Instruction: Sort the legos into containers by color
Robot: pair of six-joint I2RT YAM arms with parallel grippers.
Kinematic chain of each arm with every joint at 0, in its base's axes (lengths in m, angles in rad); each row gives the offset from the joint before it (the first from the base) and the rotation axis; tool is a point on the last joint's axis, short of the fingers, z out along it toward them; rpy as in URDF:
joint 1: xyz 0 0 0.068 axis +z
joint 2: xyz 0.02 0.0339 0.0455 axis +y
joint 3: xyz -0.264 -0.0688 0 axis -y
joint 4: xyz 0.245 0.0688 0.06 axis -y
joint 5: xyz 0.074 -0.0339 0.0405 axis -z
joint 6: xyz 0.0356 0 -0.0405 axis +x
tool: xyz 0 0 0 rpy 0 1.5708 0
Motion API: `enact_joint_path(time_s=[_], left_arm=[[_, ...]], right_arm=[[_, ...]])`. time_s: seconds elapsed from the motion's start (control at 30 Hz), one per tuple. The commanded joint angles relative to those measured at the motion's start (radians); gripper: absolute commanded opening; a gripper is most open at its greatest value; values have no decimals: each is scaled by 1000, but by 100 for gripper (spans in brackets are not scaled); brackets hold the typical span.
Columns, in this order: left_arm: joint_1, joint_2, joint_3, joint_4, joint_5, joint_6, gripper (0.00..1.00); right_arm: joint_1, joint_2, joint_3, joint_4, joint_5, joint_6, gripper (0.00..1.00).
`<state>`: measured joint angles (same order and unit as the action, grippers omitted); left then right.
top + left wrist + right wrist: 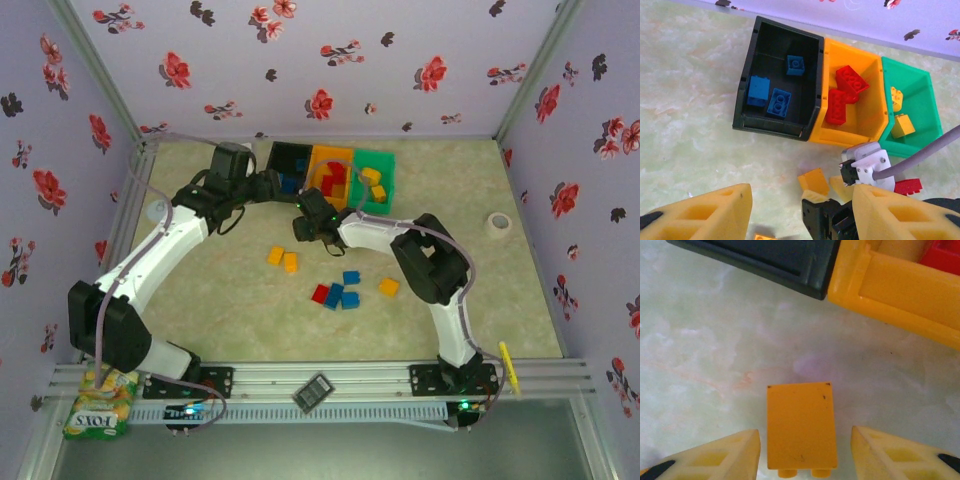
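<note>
Top view: high up behind the arms, looking down on the whole table (pixel 200 290), far off. Left wrist view: quite near, looking down at the black bin (pixel 770 129), orange bin (pixel 860 125) and green bin (pixel 920 95). Right wrist view: very low and close, facing a yellow brick (pixel 801 425) on the table. Shared by both wrist views: that brick and the near corners of the black and orange bins.

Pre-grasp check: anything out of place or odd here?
The black bin, orange bin and green bin each hold one colour. Only oddity: the yellow brick inside the open right gripper lies on its side, studs toward the gripper.
</note>
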<state>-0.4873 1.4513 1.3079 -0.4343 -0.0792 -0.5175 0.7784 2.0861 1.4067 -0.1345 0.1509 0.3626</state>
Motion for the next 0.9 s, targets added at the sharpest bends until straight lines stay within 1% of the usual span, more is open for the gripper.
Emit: enact_joint_path(time_s=[0.0,0.13,0.4,0.63,0.87], left_arm=[[-6,-30,-15,-5,-28,14,56],[-5,-33,-17,-5,-40,10,56],[-6,-49,-22,-16,-59,14,55],[-5,-60,-25,-18,-60,14,55],[-5,-63,-33,-4,-60,8,55]], right_arm=[[7,29,40,-30,27,-21,50],[6,45,62,-51,32,-22,40],[7,13,50,-60,45,-23,34],[6,-146,-14,-60,79,-58,34],[-10,-302,-44,-96,190,-126,34]])
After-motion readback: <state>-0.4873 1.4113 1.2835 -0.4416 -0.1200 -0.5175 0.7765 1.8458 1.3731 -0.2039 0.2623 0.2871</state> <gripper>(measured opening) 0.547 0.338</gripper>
